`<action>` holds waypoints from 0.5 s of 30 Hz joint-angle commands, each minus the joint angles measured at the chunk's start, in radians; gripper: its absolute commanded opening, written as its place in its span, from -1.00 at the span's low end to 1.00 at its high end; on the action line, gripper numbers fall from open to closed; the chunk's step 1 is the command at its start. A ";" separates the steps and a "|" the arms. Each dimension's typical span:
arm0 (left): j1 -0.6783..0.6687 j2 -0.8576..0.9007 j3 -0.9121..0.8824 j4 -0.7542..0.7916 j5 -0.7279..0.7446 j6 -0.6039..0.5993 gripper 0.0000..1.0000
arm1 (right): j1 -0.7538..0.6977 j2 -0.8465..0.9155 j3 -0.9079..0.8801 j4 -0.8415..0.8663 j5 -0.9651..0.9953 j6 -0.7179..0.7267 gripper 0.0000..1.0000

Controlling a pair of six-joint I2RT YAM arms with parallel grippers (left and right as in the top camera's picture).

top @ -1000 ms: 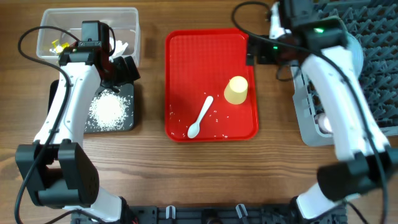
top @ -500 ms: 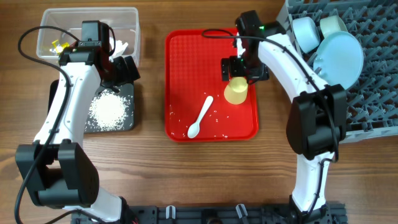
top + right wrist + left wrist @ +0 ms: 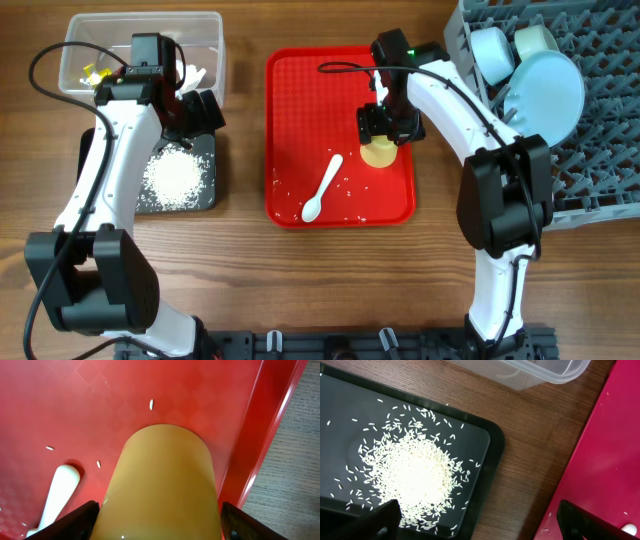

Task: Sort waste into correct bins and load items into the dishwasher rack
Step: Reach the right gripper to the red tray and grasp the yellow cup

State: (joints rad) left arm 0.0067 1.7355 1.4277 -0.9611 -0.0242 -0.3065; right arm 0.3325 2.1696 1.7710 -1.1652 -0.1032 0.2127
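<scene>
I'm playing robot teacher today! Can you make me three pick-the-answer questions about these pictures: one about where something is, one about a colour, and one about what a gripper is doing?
1. Where is the big pile of white rice grains?
A in the clear plastic tub; B on the shallow black rectangular tray; C in the grey rack.
2. What colour is the plastic cup on the red serving tray?
A blue; B white; C yellow.
3. How is the right gripper?
A open, straddling the cup; B shut on the white spoon; C holding a plate.

Answers: B, the heap lies on black; C, it looks yellow against the red; A, the wrist view shows the cup between spread jaws.
</scene>
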 commanded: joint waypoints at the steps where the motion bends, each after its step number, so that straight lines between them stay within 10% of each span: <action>1: 0.002 0.010 -0.003 0.002 0.009 -0.016 1.00 | 0.002 0.017 -0.012 -0.011 0.028 0.008 0.48; 15: 0.002 0.010 -0.003 0.002 0.009 -0.016 1.00 | 0.001 0.010 0.024 -0.149 0.103 -0.034 0.16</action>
State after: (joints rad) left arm 0.0067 1.7355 1.4277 -0.9611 -0.0242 -0.3065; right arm 0.3340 2.1696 1.7752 -1.2701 -0.0456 0.2146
